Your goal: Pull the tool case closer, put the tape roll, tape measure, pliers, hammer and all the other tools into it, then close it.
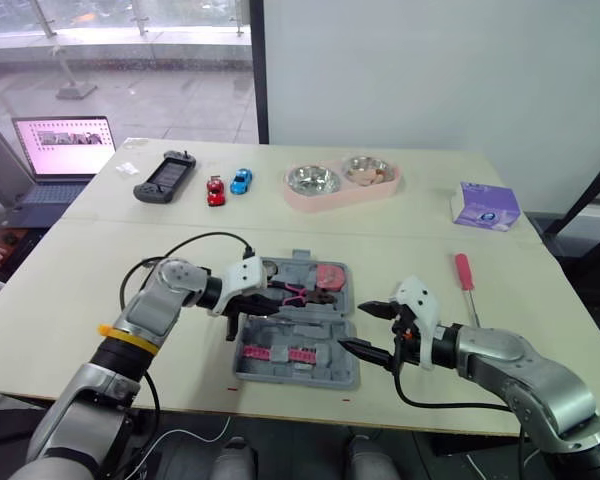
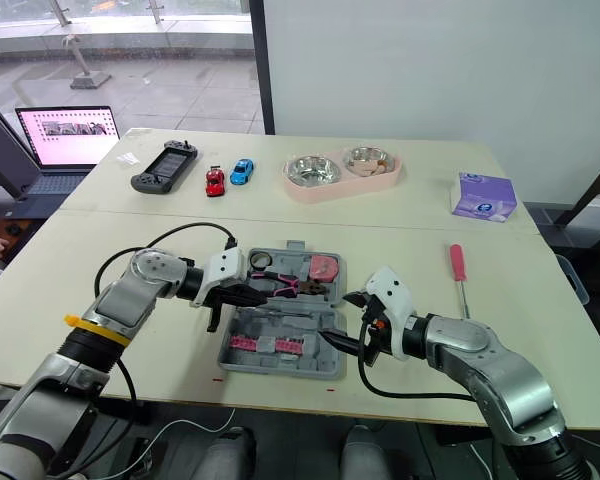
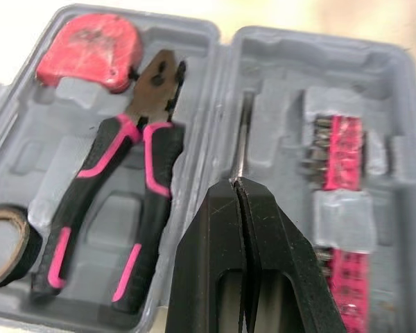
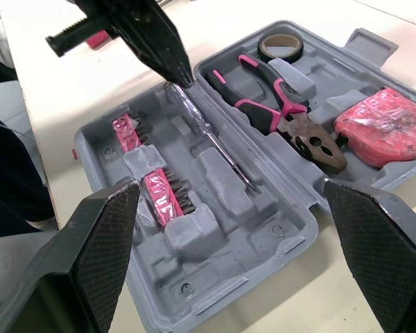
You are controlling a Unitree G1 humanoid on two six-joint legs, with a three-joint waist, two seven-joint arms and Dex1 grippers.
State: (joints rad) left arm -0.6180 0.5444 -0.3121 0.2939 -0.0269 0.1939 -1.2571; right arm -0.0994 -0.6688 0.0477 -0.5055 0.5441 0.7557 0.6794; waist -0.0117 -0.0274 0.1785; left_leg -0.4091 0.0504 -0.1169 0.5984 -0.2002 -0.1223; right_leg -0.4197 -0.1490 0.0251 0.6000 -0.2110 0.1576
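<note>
The left hand pinches a slim screwdriver over the open tool case, pliers packed beside it; right hand spread (red screwdriver beyond it, unpacked).

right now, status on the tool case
Left gripper shut on thin screwdriver over open case. Right gripper open beside it. Red screwdriver on table, unpacked.

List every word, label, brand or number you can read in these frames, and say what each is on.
No text can be read.
On the laptop screen: page content, too small to read.
On the purple box: print, too blurred to read.
On the tape measure: worn pink face, no legible marking.
</note>
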